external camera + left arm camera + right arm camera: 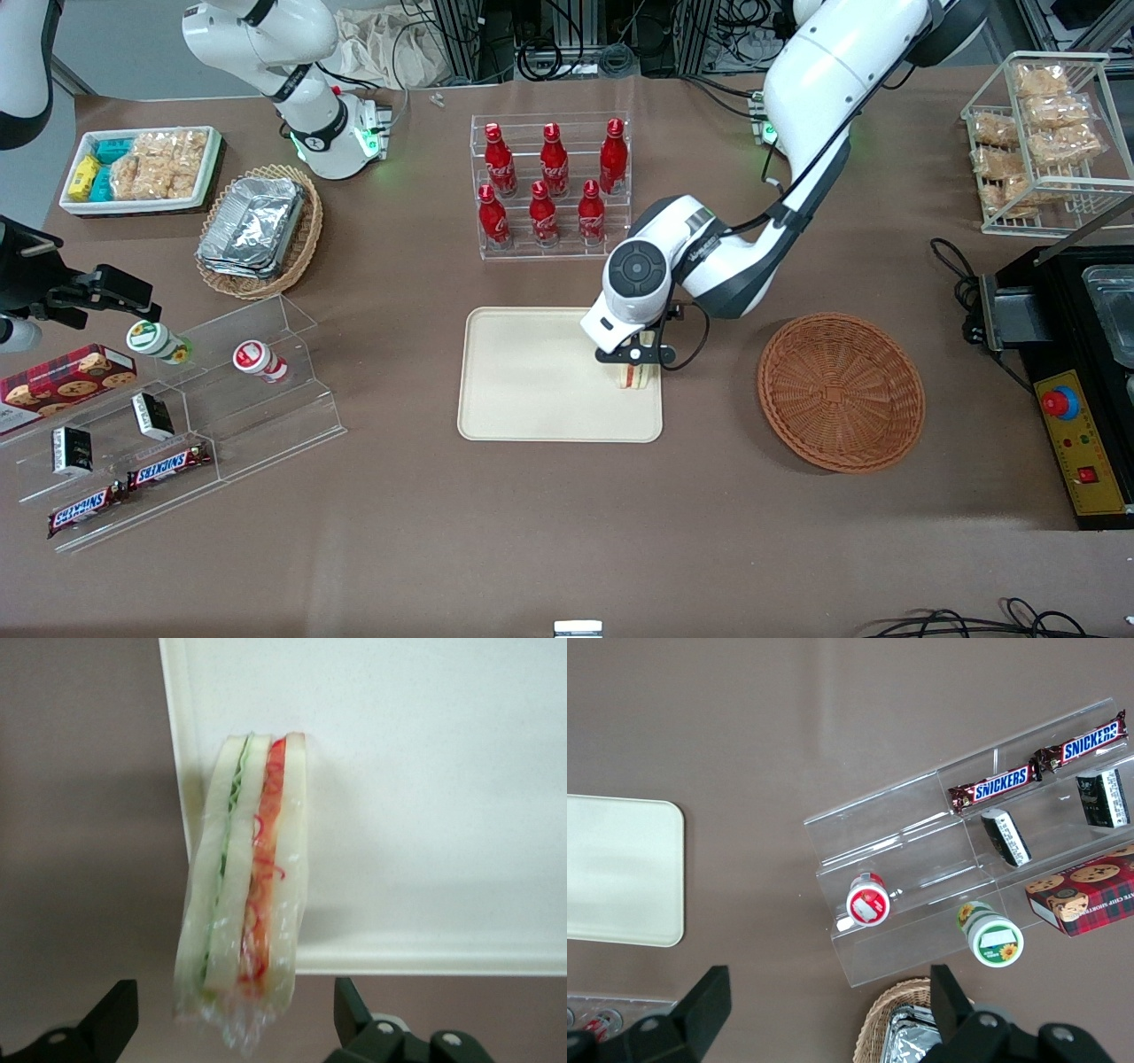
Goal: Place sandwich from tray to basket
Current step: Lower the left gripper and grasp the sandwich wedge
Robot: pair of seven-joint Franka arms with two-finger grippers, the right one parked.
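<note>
My gripper [634, 353] hangs over the side of the cream tray [540, 381] that faces the working arm's end. In the left wrist view the gripper [237, 1005] is open, its fingers standing apart with the wrapped end of the sandwich showing between them, touching neither. The sandwich [237, 877], white bread with green and red filling in clear wrap, overlaps the rim of the tray [425, 815]. Part of the sandwich [634, 377] shows under the gripper in the front view. A round brown woven basket [842, 392] sits beside the tray, toward the working arm's end.
Red bottles [549, 190] fill a clear rack farther from the front camera than the tray. A white wire rack [1045, 142] and a black appliance [1076, 381] stand toward the working arm's end. Toward the parked arm's end are a clear stepped shelf [257, 416] and a foil-filled wicker basket [310, 226].
</note>
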